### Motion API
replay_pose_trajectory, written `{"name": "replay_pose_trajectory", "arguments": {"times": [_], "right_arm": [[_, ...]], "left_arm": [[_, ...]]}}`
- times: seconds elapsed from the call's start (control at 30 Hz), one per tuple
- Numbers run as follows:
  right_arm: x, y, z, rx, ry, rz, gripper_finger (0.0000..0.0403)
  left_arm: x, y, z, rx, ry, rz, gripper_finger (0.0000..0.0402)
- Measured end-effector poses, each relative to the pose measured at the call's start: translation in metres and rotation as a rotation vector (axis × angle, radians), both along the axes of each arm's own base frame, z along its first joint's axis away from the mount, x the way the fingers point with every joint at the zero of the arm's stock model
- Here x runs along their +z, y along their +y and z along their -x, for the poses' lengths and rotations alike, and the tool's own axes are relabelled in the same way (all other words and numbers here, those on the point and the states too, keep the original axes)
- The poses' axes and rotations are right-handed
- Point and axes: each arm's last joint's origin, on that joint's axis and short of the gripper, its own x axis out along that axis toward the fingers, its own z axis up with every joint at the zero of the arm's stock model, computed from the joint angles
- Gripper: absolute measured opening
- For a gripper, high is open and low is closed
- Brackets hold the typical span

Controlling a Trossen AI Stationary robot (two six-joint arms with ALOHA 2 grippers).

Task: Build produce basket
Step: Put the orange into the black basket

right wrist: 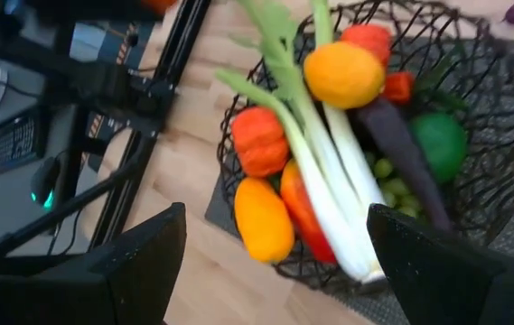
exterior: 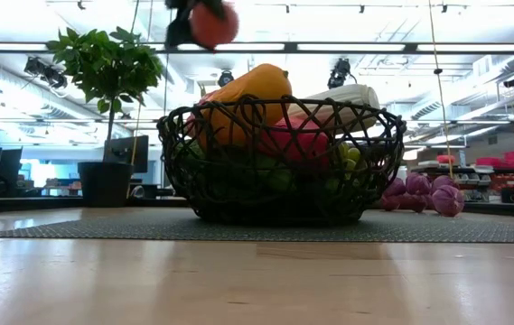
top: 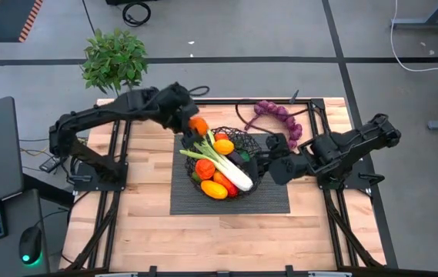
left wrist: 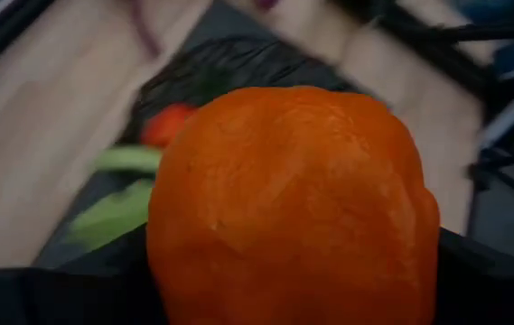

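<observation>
The black wire basket [top: 251,141] stands on a dark mat [top: 195,201] at mid-table and also shows in the low view [exterior: 279,194]. It holds a leek [top: 222,161], a lemon [right wrist: 344,74], an orange piece [right wrist: 263,219], red pieces, green grapes and an aubergine [right wrist: 406,153]. My left gripper [top: 191,123] is shut on a round orange toy fruit [top: 198,125] above the basket's far left rim. My right gripper [right wrist: 275,271] is open and empty just right of the basket, also seen from above [top: 271,160]. My left gripper holds the round orange fruit [left wrist: 293,208] between its two fingers, whose dark sides show at either side of it [left wrist: 478,275]. The fruit hides the place of contact. The fruit is lifted clear, well above the basket's rim [exterior: 213,23].
A string of purple onions [top: 280,115] lies on the table behind the basket's right side and also shows in the low view [exterior: 424,194]. A potted plant [top: 115,60] stands on the table near its far left corner. Bare wood lies near the front edge [top: 219,238].
</observation>
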Motion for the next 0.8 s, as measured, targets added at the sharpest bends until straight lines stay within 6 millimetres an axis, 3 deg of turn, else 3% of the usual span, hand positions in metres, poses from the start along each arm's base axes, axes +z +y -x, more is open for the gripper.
{"name": "replay_pose_trajectory", "arguments": {"times": [0.17, 0.33, 0.57, 0.8], "right_arm": [[0.001, -0.008, 0.004, -0.009, 0.030, 0.018, 0.0347], [-0.002, -0.012, 0.004, 0.009, 0.085, -0.018, 0.0347], [-0.003, -0.011, 0.004, 0.024, 0.097, -0.067, 0.0347], [-0.005, -0.004, 0.008, 0.022, 0.114, -0.096, 0.0347]], "left_arm": [[-0.003, -0.031, -0.028, -0.112, -0.097, -0.014, 0.0312], [-0.021, -0.051, -0.056, -0.146, -0.080, -0.102, 0.0316], [-0.054, -0.052, -0.081, -0.082, 0.022, -0.151, 0.0317], [-0.067, -0.051, -0.091, -0.108, 0.048, -0.172, 0.0318]]}}
